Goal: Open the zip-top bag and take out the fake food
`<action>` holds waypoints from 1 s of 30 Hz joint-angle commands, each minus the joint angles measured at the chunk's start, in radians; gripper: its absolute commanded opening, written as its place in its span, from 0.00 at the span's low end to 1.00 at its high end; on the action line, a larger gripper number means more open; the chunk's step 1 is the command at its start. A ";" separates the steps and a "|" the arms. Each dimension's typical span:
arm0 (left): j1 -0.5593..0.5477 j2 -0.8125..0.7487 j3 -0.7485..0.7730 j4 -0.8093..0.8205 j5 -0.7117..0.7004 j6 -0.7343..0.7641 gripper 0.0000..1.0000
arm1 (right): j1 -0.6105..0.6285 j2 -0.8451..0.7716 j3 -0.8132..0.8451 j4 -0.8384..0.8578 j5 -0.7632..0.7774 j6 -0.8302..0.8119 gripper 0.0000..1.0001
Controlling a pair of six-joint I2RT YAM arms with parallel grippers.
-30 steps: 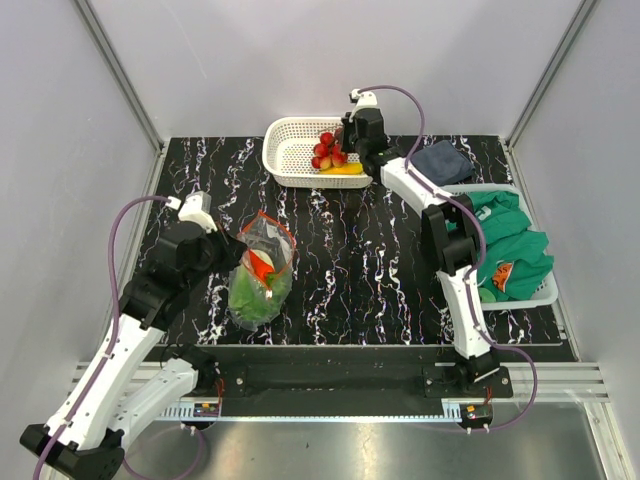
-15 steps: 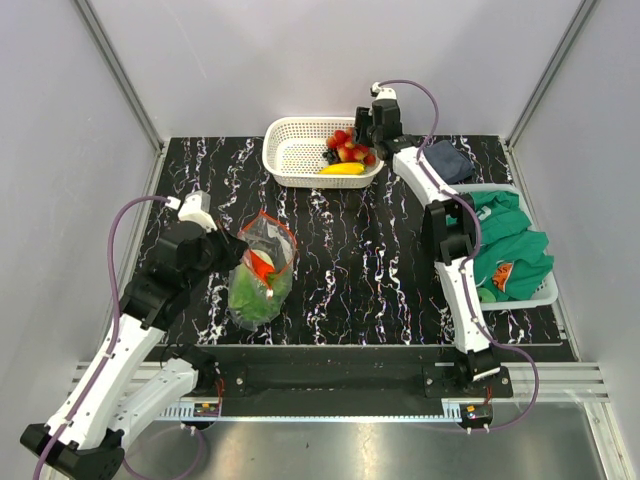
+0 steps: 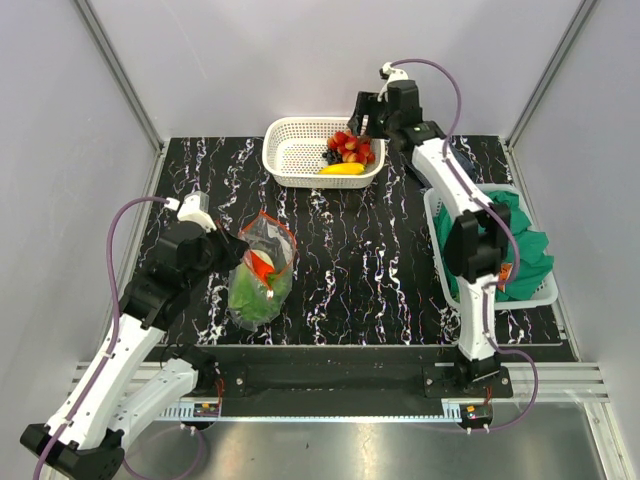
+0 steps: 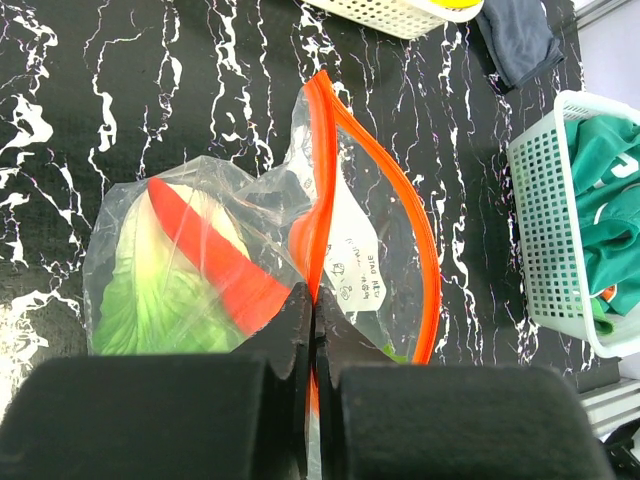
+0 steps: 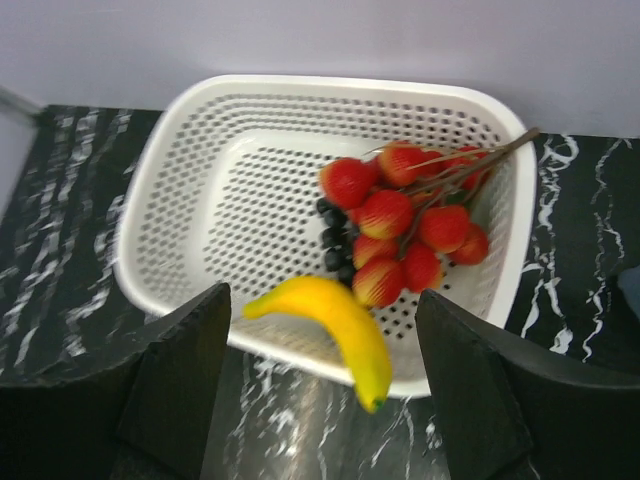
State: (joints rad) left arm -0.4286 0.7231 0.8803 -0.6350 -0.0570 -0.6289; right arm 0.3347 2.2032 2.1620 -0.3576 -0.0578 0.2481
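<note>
Seen from above, the clear crinkly zip-top bag (image 3: 262,272) lies on the black white-veined marble table (image 3: 380,260), towards its near left. The left gripper (image 3: 238,252) touches the bag's left edge. At the far edge stands a white lattice plastic basket (image 3: 290,125). It holds a bunch of red toy strawberries (image 3: 352,147), dark toy grapes (image 3: 331,156) and a yellow plastic banana (image 3: 342,169). The right gripper (image 3: 365,125) hangs over the basket's right end. On the right, a white mesh bin (image 3: 530,302) holds a green cloth (image 3: 525,250).

In the left wrist view, the jaws are pressed together on the bag's orange zip strip, which gapes open beyond them. Inside the bag, a long red plastic pepper (image 4: 215,255) lies on a leafy green plastic lettuce (image 4: 150,300). A dark blue-grey cloth (image 4: 520,40) lies on the table beyond the bin.

In the right wrist view, the jaws stand wide apart and empty above the basket. The banana lies inside the basket along the near rim. The strawberries fill the right end, and the grapes lie just left of them.
</note>
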 commanded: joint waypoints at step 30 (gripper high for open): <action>-0.001 -0.019 0.000 0.089 0.051 -0.075 0.00 | 0.550 -0.465 -0.650 0.062 -0.350 0.166 0.38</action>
State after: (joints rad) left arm -0.4286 0.7078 0.8898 -0.6331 -0.0296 -0.6857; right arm 0.8642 1.7004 1.5154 -0.3710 -0.3672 0.3943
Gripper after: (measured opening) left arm 0.009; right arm 0.357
